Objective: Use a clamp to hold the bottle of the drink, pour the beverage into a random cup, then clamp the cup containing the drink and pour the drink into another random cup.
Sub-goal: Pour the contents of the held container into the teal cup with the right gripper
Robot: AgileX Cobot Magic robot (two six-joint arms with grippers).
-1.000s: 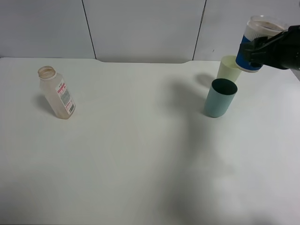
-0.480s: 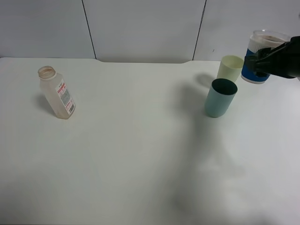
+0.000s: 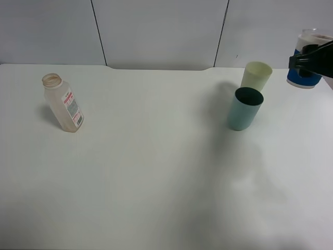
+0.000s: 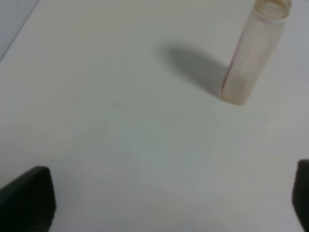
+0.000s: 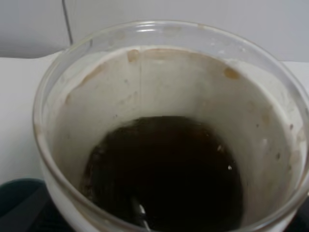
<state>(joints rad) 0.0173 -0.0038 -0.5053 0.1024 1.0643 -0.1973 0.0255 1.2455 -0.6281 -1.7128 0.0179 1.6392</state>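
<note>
The bottle point(image 3: 63, 103) stands open-necked and leaning slightly at the table's far left, and it looks pale and nearly empty point(image 4: 251, 53). My left gripper point(image 4: 169, 208) is open, a good way short of the bottle, with only its dark fingertips point(image 4: 26, 198) showing. At the right edge my right gripper point(image 3: 308, 60) is shut on the blue-and-white cup point(image 3: 304, 79), held upright above the table to the right of the pale yellow-green cup point(image 3: 255, 76). Inside the cup point(image 5: 164, 130), beverage residue smears the wall point(image 5: 145, 55) and the bottom is dark brown.
A teal cup point(image 3: 244, 108) stands just in front of the yellow-green cup. The white table point(image 3: 156, 172) runs wide between the bottle and the cups. Grey wall panels point(image 3: 156, 31) stand behind the table's far edge.
My right gripper has carried the blue-and-white cup to the right, away from above the yellow-green cup. The cup has stayed about upright. The bottle and the other cups have not moved.
</note>
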